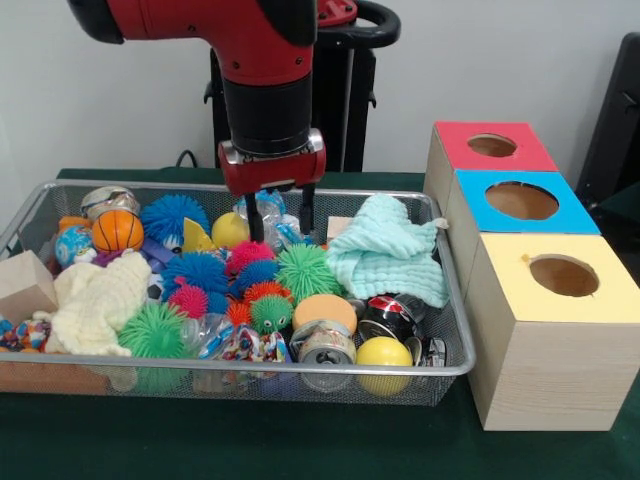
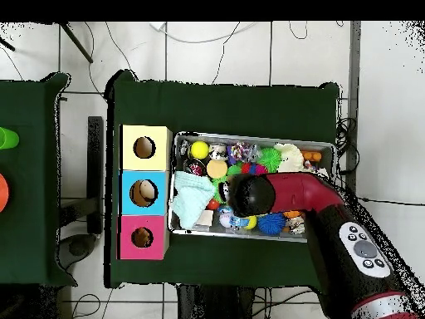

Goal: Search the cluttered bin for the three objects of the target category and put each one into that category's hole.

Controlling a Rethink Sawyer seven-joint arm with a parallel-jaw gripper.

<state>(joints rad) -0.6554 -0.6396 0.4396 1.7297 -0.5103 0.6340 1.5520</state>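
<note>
Here, the gripper (image 1: pixel 280 217) hung below the red and black arm (image 1: pixel 265 90) with its 2 dark fingers apart and pointing down, holding nothing, their tips dipping among the clutter near the back middle of the wire mesh bin (image 1: pixel 455 368). Just beside the tips sat a yellow ball (image 1: pixel 229 229) on one side and a pale green folded cloth (image 1: pixel 387 248) on the other. Directly in front of them lay a cluster of spiky rubber balls: a green one (image 1: pixel 305 270), a pink one (image 1: pixel 249 254) and blue ones (image 1: pixel 197 270), with a second blue one (image 1: pixel 172 214) further back. A small basketball (image 1: pixel 117 230) rested near the bin's far left corner, above a cream knitted cloth (image 1: pixel 98 298). Along the front rim were another yellow ball (image 1: pixel 384 353), an orange disc-shaped sponge (image 1: pixel 325 311) and crushed cans (image 1: pixel 325 343). Beside the bin, outside its right end, stood 3 wooden boxes in a row, each with 1 round hole in its top: a yellow-topped box (image 1: pixel 555 320) nearest, a blue-topped box (image 1: pixel 520 202) in the middle and a red-topped box (image 1: pixel 490 146) furthest back. In the overhead view, the arm's round end covered the bin's centre, hiding the gripper.
</note>
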